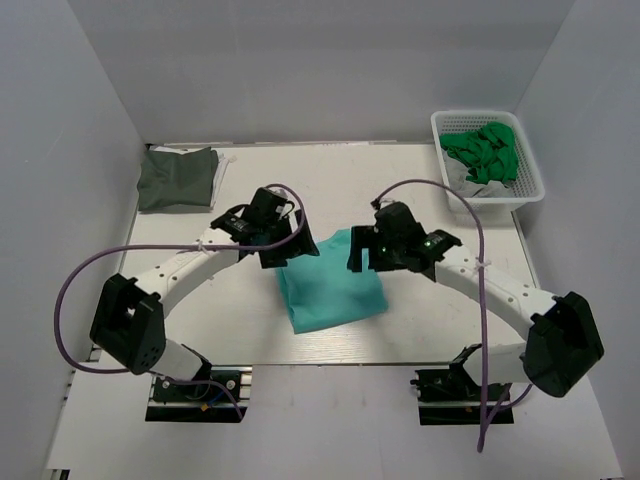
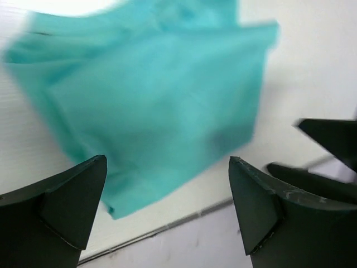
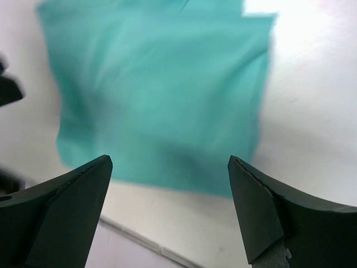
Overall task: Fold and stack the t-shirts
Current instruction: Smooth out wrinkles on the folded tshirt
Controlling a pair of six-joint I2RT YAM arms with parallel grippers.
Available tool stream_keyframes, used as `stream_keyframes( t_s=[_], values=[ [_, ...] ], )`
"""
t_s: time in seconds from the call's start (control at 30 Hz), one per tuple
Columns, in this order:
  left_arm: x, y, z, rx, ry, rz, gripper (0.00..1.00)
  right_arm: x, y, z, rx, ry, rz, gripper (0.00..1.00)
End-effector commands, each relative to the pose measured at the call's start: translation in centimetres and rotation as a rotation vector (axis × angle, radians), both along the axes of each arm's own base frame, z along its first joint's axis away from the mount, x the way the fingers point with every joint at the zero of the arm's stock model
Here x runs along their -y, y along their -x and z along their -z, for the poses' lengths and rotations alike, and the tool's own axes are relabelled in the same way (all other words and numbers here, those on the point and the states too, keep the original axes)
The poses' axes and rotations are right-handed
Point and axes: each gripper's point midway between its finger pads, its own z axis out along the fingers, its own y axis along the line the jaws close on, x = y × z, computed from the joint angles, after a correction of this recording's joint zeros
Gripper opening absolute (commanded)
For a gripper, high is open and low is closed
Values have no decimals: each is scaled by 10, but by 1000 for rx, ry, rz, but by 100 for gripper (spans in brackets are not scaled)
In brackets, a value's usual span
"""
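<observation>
The white table (image 1: 330, 180) fills the middle of the top view. Two arms bend in from the lower corners, the left arm (image 1: 170, 275) from lower left and the right arm (image 1: 500, 285) from lower right, and their wrists meet near the centre.

The teal tee (image 1: 335, 290) lies just below centre, folded into a rough rectangle, flat on the table, its lower edge close to the table's near edge. In the left wrist view the teal tee (image 2: 156, 100) fills the upper middle. In the right wrist view the same tee (image 3: 162, 95) fills the upper left and centre. Both views are blurred.

The grey tee (image 1: 178, 178) lies folded flat in the upper left, well apart from the teal one.

A white basket (image 1: 530, 152) stands at the upper right, with green cloth (image 1: 485, 150) in it.

The left gripper (image 1: 278, 245) is at the teal tee's upper left corner and the right gripper (image 1: 365, 255) at its upper right. From its own camera the left gripper (image 2: 167, 162) has its fingers spread wide with nothing pinched, and the right gripper (image 3: 169, 160) is likewise spread and holds nothing. Whether either one touches the cloth I cannot tell
</observation>
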Motion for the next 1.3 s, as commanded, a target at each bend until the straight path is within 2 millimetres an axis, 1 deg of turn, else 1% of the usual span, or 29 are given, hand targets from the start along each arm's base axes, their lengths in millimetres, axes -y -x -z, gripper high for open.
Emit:
stream_keyframes(
  t_s=[0.0, 0.03, 0.07, 0.1, 0.17, 0.2, 0.23, 0.27, 0.3, 0.33, 0.4, 0.43, 0.47, 0.63, 0.67, 0.73, 0.8, 0.83, 0.87, 0.9, 0.93, 0.97, 1.0, 1.07, 1.1, 1.17, 1.2, 1.23, 1.27],
  values=[
    [-61, -9, 20, -55, -257, -248, 100, 26, -53, -8, 66, 68, 258, 90],
    [-60, -12, 20, -57, -258, -248, 100, 24, -60, -13, 68, 59, 272, 90],
    [-60, -16, 23, -62, -253, -266, 100, 27, -71, -12, 57, 57, 300, 90],
    [-64, -18, 28, -75, -262, -279, 100, 24, -73, -4, 24, 59, 292, 90],
    [-65, -24, 37, -92, -274, -287, 100, 20, -84, -4, 19, 50, 293, 90],
    [-63, -28, 38, -84, -268, -289, 100, 24, -91, 1, 13, 53, 295, 90],
    [-65, -31, 40, -85, -267, -298, 100, 20, -92, 1, 1, 40, 284, 90],
    [-63, -34, 39, -75, -259, -299, 99, 21, -95, 6, -18, 39, 287, 90],
    [-59, -34, 46, -92, -252, -277, 97, 21, -98, 12, -33, 45, 289, 90],
    [-60, -38, 45, -86, -246, -287, 92, 19, -100, 13, -48, 29, 283, 90],
    [-56, -36, 54, -113, -244, -262, 85, 20, -104, 22, -74, 33, 293, 90],
    [-53, -38, 53, -106, -230, -258, 77, 20, -104, 24, -88, 23, 288, 90],
    [-51, -39, 53, -108, -226, -245, 74, 19, -105, 29, -103, 22, 290, 90],
    [-44, -44, 49, -85, -196, -229, 70, 24, -109, 36, -130, 15, 303, 90],
    [-45, -44, 54, -95, -203, -228, 68, 20, -104, 38, -154, -2, 285, 90],
    [-45, -43, 59, -102, -215, -219, 68, 22, -105, 39, -162, -13, 292, 90],
    [-42, -39, 68, -135, -206, -201, 65, 20, -105, 38, -170, -31, 284, 90],
    [-42, -39, 70, -129, -208, -193, 64, 22, -103, 41, -179, -29, 284, 90],
    [-41, -40, 69, -122, -203, -194, 63, 18, -101, 40, -190, -43, 271, 90],
    [-41, -40, 75, -127, -206, -194, 61, 18, -102, 41, -189, -46, 270, 89],
    [-41, -40, 75, -127, -206, -194, 61, 18, -101, 41, -192, -47, 267, 89],
    [-40, -42, 74, -119, -201, -194, 59, 17, -99, 41, -197, -49, 257, 89],
    [-39, -44, 78, -120, -202, -194, 55, 18, -101, 41, -191, -52, 262, 88],
    [-38, -47, 76, -108, -193, -195, 51, 18, -103, 42, -177, -48, 247, 85],
    [-35, -48, 78, -109, -185, -190, 41, 19, -103, 43, -174, -45, 247, 84],
    [-35, -48, 78, -109, -185, -190, 30, 18, -104, 48, -180, -31, 235, 79],
    [-35, -48, 78, -109, -185, -190, 14, 19, -105, 50, -182, -26, 237, 78],
    [-35, -48, 78, -109, -185, -190, 8, 19, -106, 58, -191, -15, 232, 75],
    [-35, -48, 78, -109, -185, -190, 3, 17, -108, 59, -183, -19, 223, 73]
  ],
)
